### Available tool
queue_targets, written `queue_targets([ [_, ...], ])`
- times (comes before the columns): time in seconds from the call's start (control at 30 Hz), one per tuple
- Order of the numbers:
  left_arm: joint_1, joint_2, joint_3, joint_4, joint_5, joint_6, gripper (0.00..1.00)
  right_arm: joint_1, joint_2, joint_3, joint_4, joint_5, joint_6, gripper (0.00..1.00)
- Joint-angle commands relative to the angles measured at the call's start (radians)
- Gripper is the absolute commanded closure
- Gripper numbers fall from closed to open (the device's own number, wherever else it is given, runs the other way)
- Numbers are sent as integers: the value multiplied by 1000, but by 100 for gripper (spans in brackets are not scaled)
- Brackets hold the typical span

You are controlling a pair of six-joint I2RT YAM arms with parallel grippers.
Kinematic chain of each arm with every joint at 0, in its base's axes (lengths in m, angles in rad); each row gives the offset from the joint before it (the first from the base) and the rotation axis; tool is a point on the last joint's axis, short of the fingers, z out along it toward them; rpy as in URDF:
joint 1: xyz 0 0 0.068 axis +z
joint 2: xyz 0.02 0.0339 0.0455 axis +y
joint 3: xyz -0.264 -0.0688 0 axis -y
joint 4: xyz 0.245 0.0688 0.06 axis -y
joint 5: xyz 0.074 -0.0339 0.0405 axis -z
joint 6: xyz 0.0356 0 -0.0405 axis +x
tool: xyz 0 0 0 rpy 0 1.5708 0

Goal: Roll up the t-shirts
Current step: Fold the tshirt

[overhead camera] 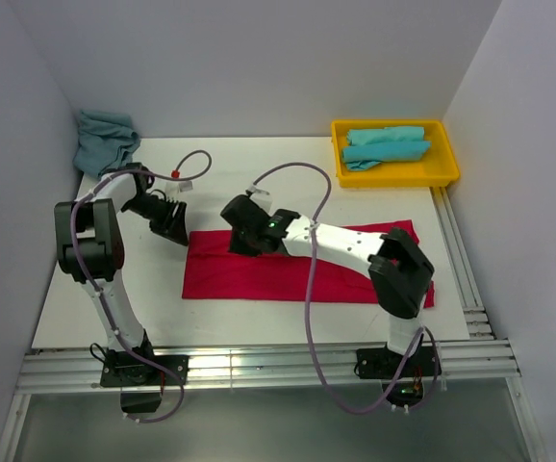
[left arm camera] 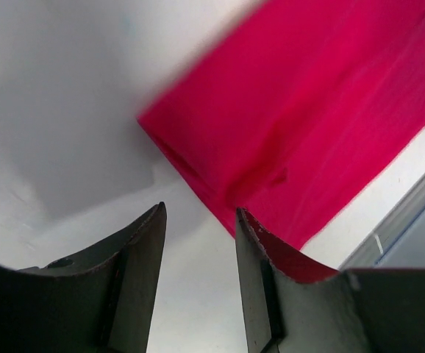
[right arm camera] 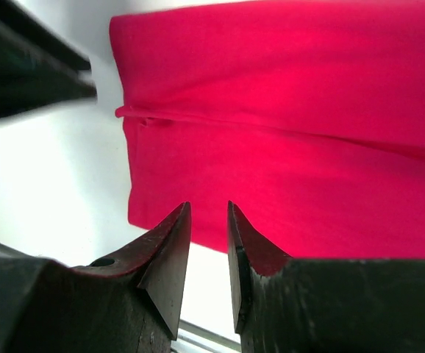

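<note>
A bright red t-shirt [overhead camera: 259,274] lies folded into a long flat strip across the middle of the table. My left gripper [overhead camera: 174,231] hovers at the strip's far left corner. In the left wrist view its jaws [left arm camera: 198,213] are open over bare table, and the red t-shirt [left arm camera: 293,110] begins just beyond the fingertips. My right gripper [overhead camera: 240,241] hangs over the strip's left part. Its jaws [right arm camera: 207,209] stand narrowly open with nothing between them, above the edge of the red t-shirt [right arm camera: 286,132]. Two rolled turquoise t-shirts [overhead camera: 386,146] lie in the tray.
The yellow tray [overhead camera: 398,179] stands at the back right corner. A crumpled turquoise t-shirt [overhead camera: 105,140] sits at the back left against the wall. Metal rails [overhead camera: 259,366] run along the table's near and right edges. White walls close in on three sides.
</note>
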Motion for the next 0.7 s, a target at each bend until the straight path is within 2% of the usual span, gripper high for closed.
queue_targets([
  [0.0, -1, -113, -77, 8, -44, 58, 52, 2, 71, 65, 21, -2, 7, 66],
  [0.2, -1, -226, -194, 75, -57, 127, 51, 0, 132, 113, 47, -24, 2, 67],
  [0.47, -27, -199, -198, 62, -35, 107, 52, 0, 146, 96, 124, -62, 19, 70],
  [0.67, -42, -184, -208, 13, -3, 142, 50, 3, 157, 87, 132, -60, 27, 71],
])
